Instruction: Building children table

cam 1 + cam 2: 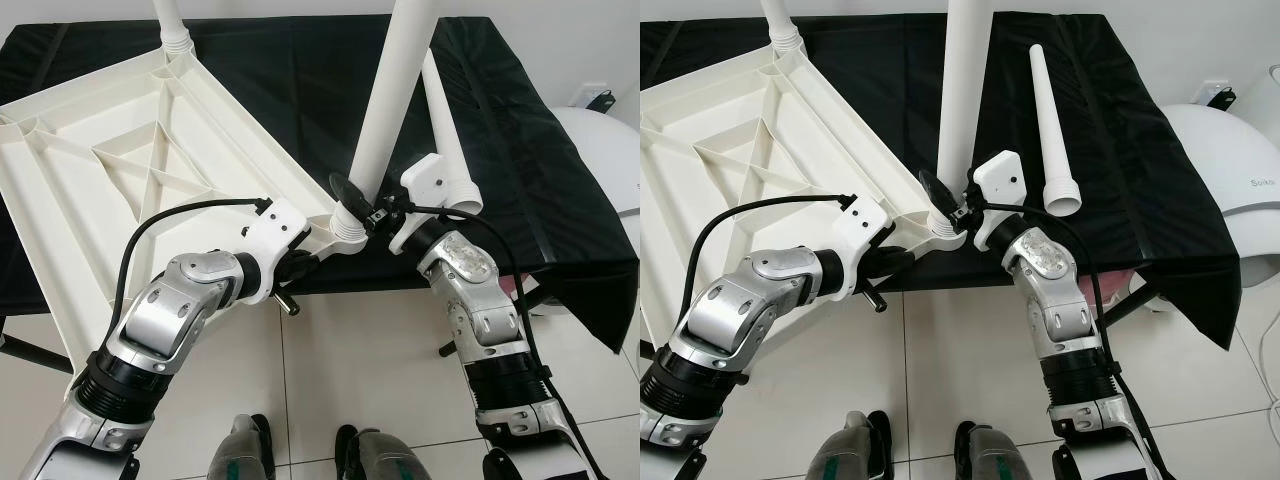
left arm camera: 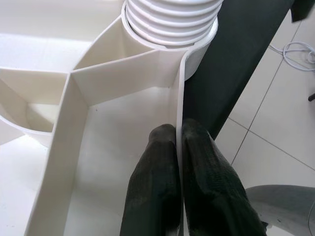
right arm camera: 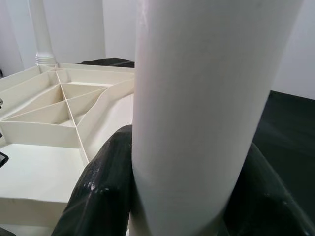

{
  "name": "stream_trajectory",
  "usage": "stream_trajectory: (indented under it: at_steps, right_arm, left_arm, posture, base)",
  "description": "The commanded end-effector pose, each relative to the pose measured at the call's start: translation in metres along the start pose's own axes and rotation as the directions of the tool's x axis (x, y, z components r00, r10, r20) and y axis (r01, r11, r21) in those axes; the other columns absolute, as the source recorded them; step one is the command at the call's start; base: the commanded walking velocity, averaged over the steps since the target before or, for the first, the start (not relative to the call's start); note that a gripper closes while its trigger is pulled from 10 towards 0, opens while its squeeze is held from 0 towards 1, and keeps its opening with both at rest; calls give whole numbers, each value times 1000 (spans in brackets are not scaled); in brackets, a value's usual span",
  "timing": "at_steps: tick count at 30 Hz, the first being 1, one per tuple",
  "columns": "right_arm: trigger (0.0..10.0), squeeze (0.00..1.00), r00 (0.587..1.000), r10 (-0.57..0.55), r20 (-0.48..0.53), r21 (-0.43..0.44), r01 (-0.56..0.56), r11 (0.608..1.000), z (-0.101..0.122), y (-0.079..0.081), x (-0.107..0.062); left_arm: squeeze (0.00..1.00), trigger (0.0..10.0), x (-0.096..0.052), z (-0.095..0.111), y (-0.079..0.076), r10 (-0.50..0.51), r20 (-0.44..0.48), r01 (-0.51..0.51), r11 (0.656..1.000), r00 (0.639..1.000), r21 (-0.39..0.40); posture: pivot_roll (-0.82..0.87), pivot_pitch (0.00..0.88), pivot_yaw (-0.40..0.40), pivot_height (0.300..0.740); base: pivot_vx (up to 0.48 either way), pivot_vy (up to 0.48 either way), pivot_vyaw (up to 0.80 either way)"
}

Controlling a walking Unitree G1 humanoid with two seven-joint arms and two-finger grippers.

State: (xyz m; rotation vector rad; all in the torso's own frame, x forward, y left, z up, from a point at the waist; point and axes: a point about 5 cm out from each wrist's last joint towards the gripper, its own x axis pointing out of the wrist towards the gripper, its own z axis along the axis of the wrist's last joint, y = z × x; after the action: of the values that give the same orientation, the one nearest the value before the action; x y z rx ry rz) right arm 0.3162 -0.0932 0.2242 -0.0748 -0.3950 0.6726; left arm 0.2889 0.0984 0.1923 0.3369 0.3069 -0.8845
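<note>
With the tabletop [image 1: 130, 170] lying upside down across the left half of the head frames, ribs up on the black cloth [image 1: 300, 90], I have both arms meeting at its near corner, just below centre. My left gripper [image 2: 178, 147] comes in from lower left, and its two black fingers [image 2: 155, 167] are pinched together on the thin outer wall of the tabletop, one finger on each side of it, right beside the corner socket [image 2: 197, 59]. In the left wrist frame the ribbed, threaded end of a leg [image 1: 962, 90] sits in that socket at the top, with tiled floor [image 2: 275, 108] off to the right. That leg rises from the corner to the top edge of the head frames, leaning slightly right in the left eye. My right gripper [image 3: 177, 187] reaches in from lower right and is clamped around the leg's lower part, a black finger [image 3: 98, 191] on either side of the white tube in the right wrist frame. A second leg [image 1: 172, 25] stands at the tabletop's far corner, upper left. A third leg [image 1: 1052, 130] lies loose on the cloth, right of centre, flared end nearest me, apart from the tabletop. A white rounded appliance [image 1: 1230, 180] sits at the right edge.
</note>
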Motion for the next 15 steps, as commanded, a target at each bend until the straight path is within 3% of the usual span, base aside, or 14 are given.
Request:
stream_trajectory:
  at_steps: [1,15]
  right_arm:
    - [10000,0,1000,15,-5,-10,-15,1000,-1,4,-3]
    - [10000,0,998,-47,-32,-53,45,998,-6,7,-5]
  left_arm:
    - [0,10000,-2,8,-2,-23,34,22,1000,999,14]
    - [0,10000,-3,9,-1,-21,33,21,1000,999,15]
  posture:
    - [-40,197,-38,740]
    - [-40,203,-35,740]
  base:
    - [0,0,0]
    - [0,0,0]
